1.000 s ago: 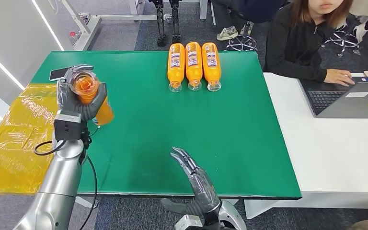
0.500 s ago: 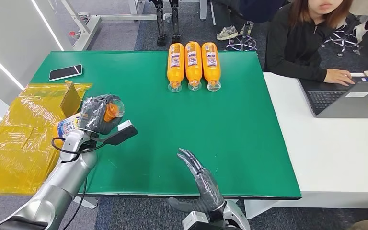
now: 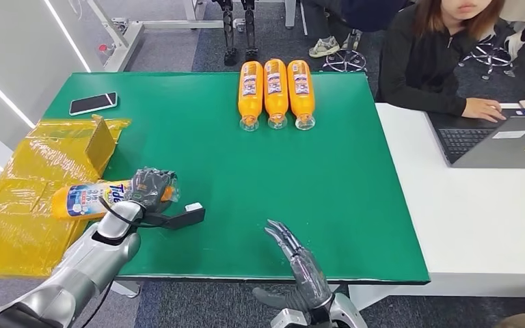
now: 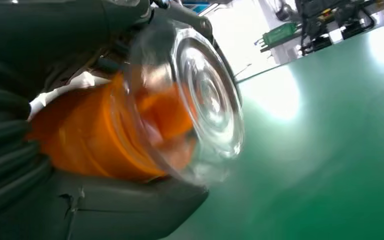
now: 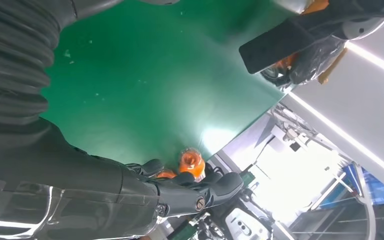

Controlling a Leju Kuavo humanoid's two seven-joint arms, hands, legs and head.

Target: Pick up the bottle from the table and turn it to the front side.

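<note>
You have a bright green table (image 3: 260,171) in front of you. The bottle (image 3: 92,199) in the dark grey left hand (image 3: 152,188) is orange with a white-and-blue label; up close its end is clear plastic (image 4: 205,100) over orange. Three more orange bottles (image 3: 276,92) with pale labels lie at the far edge. The wrap (image 3: 27,184) on your left is glossy yellow-orange. The phone (image 3: 93,103) is black. The right hand (image 3: 301,263) is dark grey, and both arms are silver. The desk (image 3: 478,212) is white, the laptop (image 3: 499,140) grey, and the person's sleeve (image 3: 417,82) black.
</note>
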